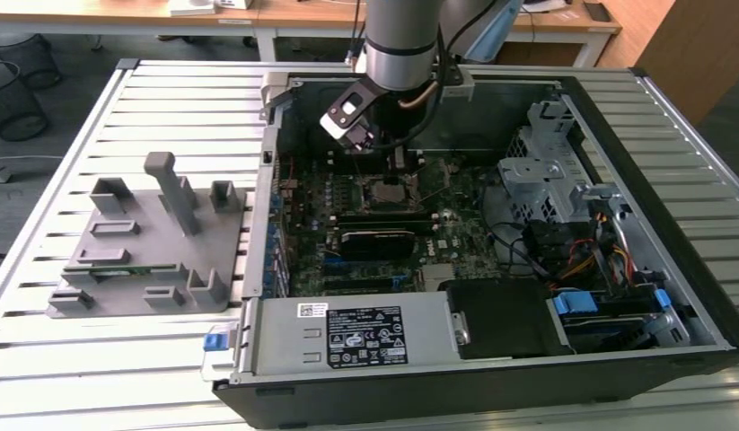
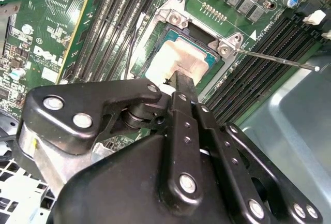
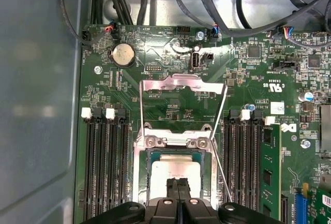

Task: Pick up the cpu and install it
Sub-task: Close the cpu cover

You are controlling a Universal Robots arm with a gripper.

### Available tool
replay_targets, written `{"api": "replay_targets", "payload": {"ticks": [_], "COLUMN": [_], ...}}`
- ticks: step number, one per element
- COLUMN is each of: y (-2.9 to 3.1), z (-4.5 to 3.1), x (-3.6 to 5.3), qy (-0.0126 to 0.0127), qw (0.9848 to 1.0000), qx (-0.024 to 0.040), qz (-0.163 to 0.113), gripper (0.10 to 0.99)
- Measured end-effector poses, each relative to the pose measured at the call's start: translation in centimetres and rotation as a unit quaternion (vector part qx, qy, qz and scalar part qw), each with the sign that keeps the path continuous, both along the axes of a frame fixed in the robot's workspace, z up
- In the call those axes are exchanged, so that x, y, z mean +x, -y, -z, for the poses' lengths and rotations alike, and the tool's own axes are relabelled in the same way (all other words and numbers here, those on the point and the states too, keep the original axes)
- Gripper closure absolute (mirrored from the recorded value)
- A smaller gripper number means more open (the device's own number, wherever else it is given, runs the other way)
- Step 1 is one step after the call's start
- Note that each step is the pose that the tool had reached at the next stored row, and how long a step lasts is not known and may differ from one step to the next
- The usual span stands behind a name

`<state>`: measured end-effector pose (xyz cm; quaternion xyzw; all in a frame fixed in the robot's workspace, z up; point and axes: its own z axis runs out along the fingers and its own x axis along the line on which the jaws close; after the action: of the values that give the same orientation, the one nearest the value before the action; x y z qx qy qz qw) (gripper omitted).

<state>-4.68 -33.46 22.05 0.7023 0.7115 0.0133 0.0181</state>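
The cpu [image 3: 173, 168], a silvery square chip with a tan-green rim, lies flat in the motherboard socket [image 3: 138, 175] in both wrist views. The socket's metal load plate [image 3: 183, 85] is swung up and open behind it. My gripper [image 3: 177, 181] hangs straight over the chip, its two black fingers pressed together with nothing between them. In the second wrist view the fingertips [image 2: 183, 77] sit at the edge of the cpu [image 2: 178, 56], touching or just above its top. In the exterior view the gripper [image 1: 400, 169] reaches down into the open computer case [image 1: 692, 296] above the socket.
The socket's thin lever [image 2: 274, 60] sticks out sideways. Black memory slots [image 3: 106, 167] flank the socket. A grey fixture block with upright posts [image 1: 153, 242] stands on the slatted table at the exterior view's left. A drive cage [image 1: 543, 171] and cables [image 1: 573, 260] fill the case's other side.
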Motion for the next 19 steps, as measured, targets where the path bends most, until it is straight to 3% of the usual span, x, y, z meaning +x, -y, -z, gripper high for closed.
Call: {"api": "replay_targets", "payload": {"ticks": [19], "y": [0.00], "z": [-0.78], "x": [0.00], "qy": [0.0000], "qw": [1.0000], "qx": [0.0000], "qz": [0.000], "gripper": [0.980]}}
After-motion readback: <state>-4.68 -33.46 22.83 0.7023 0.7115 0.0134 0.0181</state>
